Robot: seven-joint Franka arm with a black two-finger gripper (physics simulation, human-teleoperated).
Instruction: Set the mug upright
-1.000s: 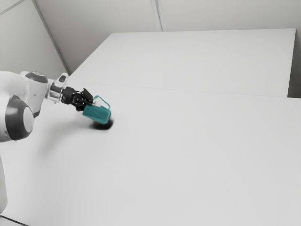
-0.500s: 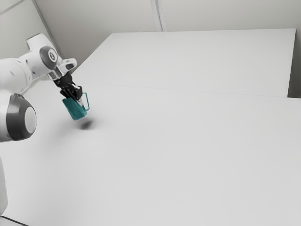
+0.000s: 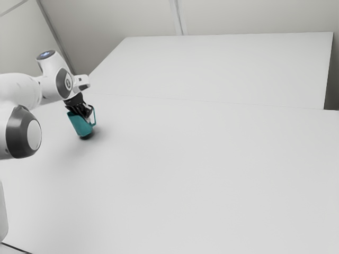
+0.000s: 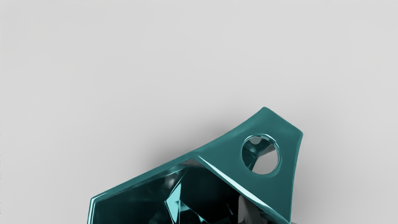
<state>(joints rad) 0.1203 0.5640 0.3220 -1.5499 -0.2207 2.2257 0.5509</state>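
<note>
Mug (image 3: 79, 126) tilted in the hand (image 3: 87, 117), low at the surface (image 3: 185, 169), toward the exterior view's left.
Long axis slanting, mouth up and leftward there, handle (image 4: 284, 127) to the right; wall pinched near the rim.

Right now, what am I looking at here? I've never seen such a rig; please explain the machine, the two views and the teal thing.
The machine is a white-and-grey jointed robot arm ending in a black two-finger gripper. The exterior view comes from a camera at the arm's side; the wrist view comes from one on its hand, looking into the open mouth of a shiny teal mug. The gripper holds that mug near its handle, tilted, over a plain white table. Whether its base touches the table, I can't tell.
</note>
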